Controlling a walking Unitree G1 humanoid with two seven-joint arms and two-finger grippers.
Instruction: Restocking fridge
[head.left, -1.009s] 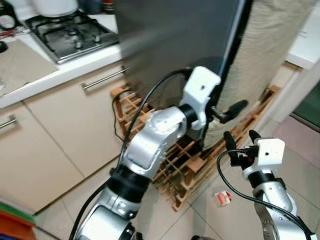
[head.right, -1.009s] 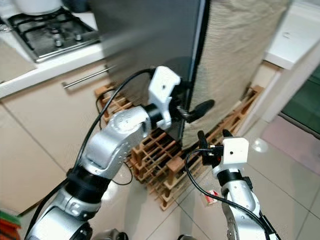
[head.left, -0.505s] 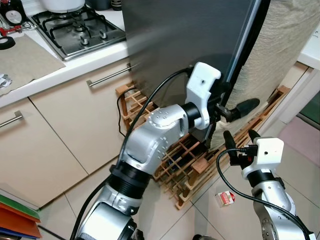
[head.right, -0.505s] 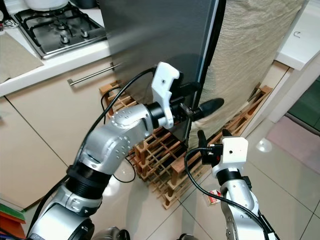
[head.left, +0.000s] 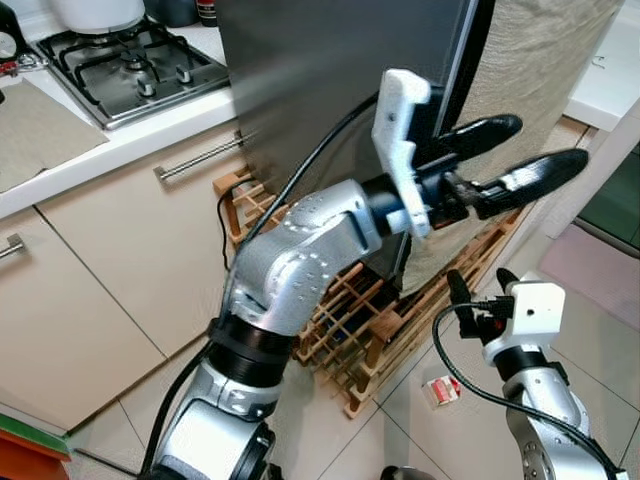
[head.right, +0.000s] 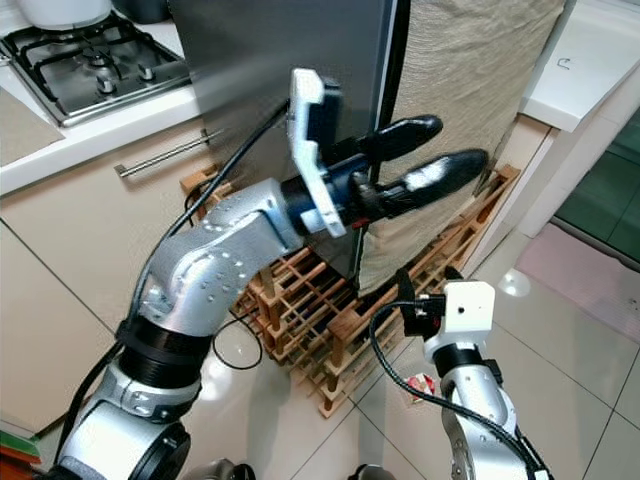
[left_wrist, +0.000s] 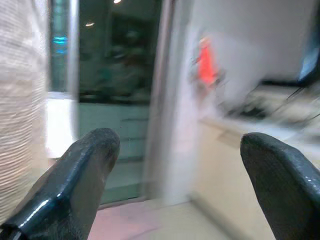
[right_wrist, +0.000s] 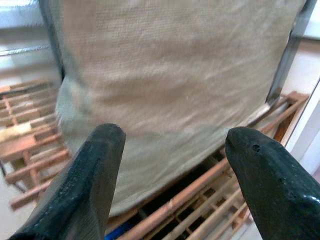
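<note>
From the head cameras I see my left gripper (head.left: 535, 150) raised in front of the dark grey fridge (head.left: 330, 70), fingers spread and holding nothing, beside the beige cloth (head.left: 545, 60) hanging at the fridge's edge. My right gripper (head.left: 478, 285) sits lower, fingers parted and empty, above the wooden wine rack (head.left: 370, 330); a small carton (head.left: 440, 392) lies on the tiled floor.

My left wrist view is blurred, with both fingers (left_wrist: 75, 192) apart.

My right wrist view shows parted fingers (right_wrist: 82, 185) facing the cloth and rack.
</note>
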